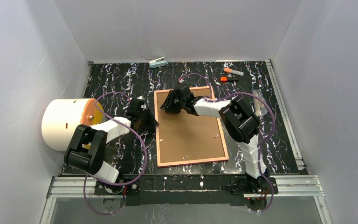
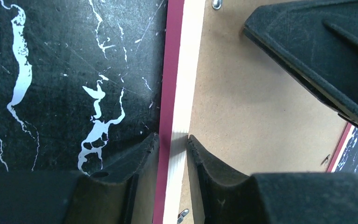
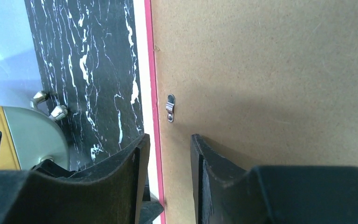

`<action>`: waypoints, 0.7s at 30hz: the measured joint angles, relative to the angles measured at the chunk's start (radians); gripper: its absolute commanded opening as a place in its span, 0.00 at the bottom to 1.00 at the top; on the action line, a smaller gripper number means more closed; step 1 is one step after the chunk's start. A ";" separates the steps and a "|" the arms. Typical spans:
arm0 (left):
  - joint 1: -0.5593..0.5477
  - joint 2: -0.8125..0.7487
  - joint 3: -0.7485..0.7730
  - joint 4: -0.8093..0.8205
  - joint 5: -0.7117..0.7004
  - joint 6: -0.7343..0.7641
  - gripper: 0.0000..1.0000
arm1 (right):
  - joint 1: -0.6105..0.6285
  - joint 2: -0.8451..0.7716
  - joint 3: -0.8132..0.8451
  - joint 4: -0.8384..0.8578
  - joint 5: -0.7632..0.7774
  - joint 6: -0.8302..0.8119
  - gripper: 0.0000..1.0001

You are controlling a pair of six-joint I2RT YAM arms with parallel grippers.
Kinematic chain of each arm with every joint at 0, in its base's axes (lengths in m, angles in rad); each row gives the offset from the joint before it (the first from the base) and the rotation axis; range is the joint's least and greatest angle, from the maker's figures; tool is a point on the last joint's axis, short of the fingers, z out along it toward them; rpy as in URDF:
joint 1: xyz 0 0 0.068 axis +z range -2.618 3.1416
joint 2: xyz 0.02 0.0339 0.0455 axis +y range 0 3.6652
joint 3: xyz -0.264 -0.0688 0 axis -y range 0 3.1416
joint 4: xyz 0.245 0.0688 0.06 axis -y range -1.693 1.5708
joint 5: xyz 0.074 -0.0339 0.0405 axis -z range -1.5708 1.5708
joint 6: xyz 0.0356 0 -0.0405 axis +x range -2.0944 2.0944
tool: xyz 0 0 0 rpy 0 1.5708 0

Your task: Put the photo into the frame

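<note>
The frame [image 1: 157,135] lies face down on the black marbled table, pale back up, with the brown backing board [image 1: 191,130] set in it. The photo is hidden. My left gripper [image 1: 151,122] is at the frame's left rail. In the left wrist view, the left gripper [image 2: 172,137] pinches that rail [image 2: 182,70], one finger on the pink outer side and one at the board's edge [image 2: 242,93]. My right gripper [image 1: 168,105] hovers over the frame's upper left. In the right wrist view, the right gripper [image 3: 166,137] stands apart over rail [image 3: 141,56] and board [image 3: 261,70].
A white cylinder with an orange face [image 1: 65,123] stands at the left, close to the left arm. A pale stapler-like thing [image 1: 158,62] and orange markers [image 1: 233,71] lie at the back. A clear packet [image 1: 260,107] lies right of the frame. Small metal clips [image 3: 170,107] sit on the board.
</note>
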 measured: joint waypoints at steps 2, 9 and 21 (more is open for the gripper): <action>0.000 0.005 0.000 0.010 0.003 -0.002 0.23 | -0.004 0.009 0.010 0.003 0.000 0.005 0.45; 0.000 0.006 0.000 0.024 0.004 -0.006 0.19 | -0.016 0.047 0.042 0.032 -0.031 0.007 0.42; 0.000 0.006 0.000 0.024 0.012 -0.008 0.16 | -0.039 0.093 0.060 0.122 -0.108 0.003 0.39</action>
